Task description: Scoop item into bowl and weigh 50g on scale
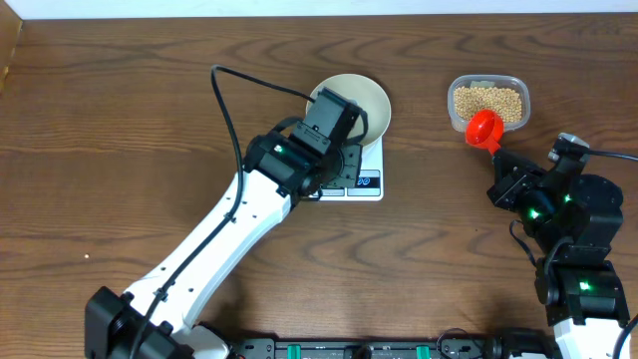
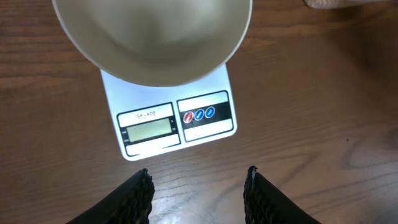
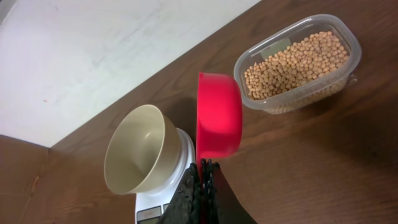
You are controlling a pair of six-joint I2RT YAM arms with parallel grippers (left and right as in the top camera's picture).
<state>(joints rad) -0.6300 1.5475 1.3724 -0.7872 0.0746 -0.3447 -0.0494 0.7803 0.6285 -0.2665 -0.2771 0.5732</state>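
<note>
The cream bowl (image 1: 367, 98) sits on the white scale (image 1: 367, 182) and looks empty (image 2: 155, 37). My left gripper (image 2: 199, 171) hovers above the scale's front, near the display (image 2: 149, 129). It is open, with only bare wood showing between the fingers. Pale tan beans (image 3: 295, 59) fill a clear plastic tub (image 1: 488, 103) at the back right. My right gripper (image 3: 205, 163) is shut on the handle of a red scoop (image 3: 217, 121). The scoop's cup (image 1: 484, 130) hangs at the tub's near edge, and I see no beans in it. The bowl (image 3: 140, 149) lies left of the scoop.
The left arm (image 1: 229, 224) stretches diagonally from the front left to the scale, hiding the scale's left part from above. A black cable (image 1: 227, 110) loops over the table behind it. The right arm's base (image 1: 578, 249) stands at the front right.
</note>
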